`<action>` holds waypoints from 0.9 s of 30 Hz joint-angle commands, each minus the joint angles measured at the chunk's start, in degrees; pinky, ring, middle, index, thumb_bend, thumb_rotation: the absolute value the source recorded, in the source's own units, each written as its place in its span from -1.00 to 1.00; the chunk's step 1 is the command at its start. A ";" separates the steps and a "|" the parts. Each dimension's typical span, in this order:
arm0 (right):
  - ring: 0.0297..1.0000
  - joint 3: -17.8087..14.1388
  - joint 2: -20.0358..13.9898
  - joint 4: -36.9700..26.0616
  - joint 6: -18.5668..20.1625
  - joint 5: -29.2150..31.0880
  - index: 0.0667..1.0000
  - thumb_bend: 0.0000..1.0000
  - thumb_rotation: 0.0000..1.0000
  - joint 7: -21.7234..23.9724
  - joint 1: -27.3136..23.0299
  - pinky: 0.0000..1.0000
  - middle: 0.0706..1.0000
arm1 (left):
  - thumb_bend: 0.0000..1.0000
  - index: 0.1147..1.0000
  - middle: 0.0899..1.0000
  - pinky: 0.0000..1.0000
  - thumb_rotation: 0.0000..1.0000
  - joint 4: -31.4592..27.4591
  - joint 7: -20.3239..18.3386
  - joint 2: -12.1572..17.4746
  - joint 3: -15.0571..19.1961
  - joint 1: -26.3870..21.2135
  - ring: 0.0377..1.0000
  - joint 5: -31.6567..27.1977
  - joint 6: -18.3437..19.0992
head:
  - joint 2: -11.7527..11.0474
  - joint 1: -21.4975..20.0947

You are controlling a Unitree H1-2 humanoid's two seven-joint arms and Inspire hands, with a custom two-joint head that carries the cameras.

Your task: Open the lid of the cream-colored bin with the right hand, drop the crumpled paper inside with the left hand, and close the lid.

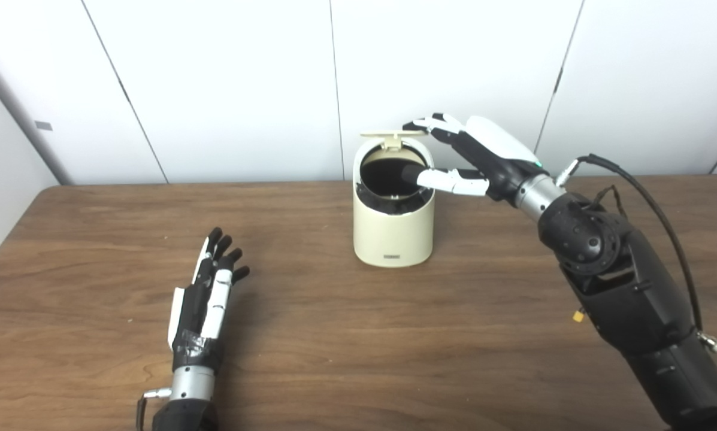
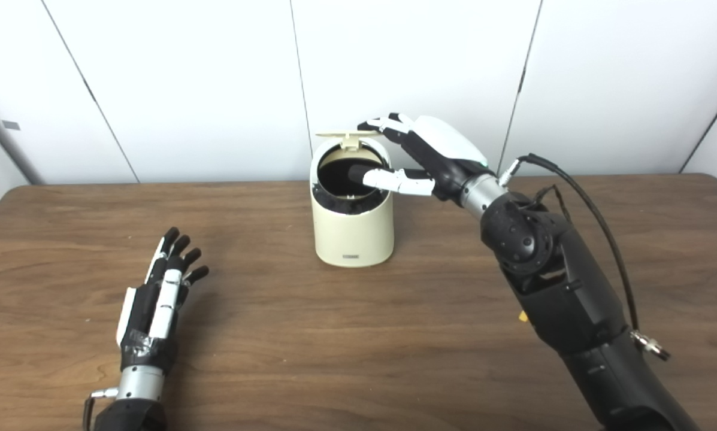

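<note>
the cream-colored bin (image 1: 393, 221) stands upright toward the far middle of the wooden table (image 1: 346, 335). its lid (image 1: 392, 134) is raised at the back and seen edge-on, and the mouth shows a dark interior; what lies inside cannot be made out, and no crumpled paper shows on the table. the right hand (image 1: 475, 157) is at the bin's top right, its fingers (image 1: 433, 124) reaching the raised lid's edge and its thumb across the rim, gripping nothing. the left hand (image 1: 205, 299) lies well apart near the front left, fingers spread, holding nothing.
</note>
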 commanded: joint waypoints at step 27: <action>1.00 4.55 -1.61 -5.14 -3.02 -6.99 0.76 0.17 0.88 4.05 2.23 0.96 0.83 | -0.05 1.00 0.97 0.97 0.67 2.68 0.30 -1.83 -2.88 2.03 0.94 2.29 3.26 | 1.80 1.28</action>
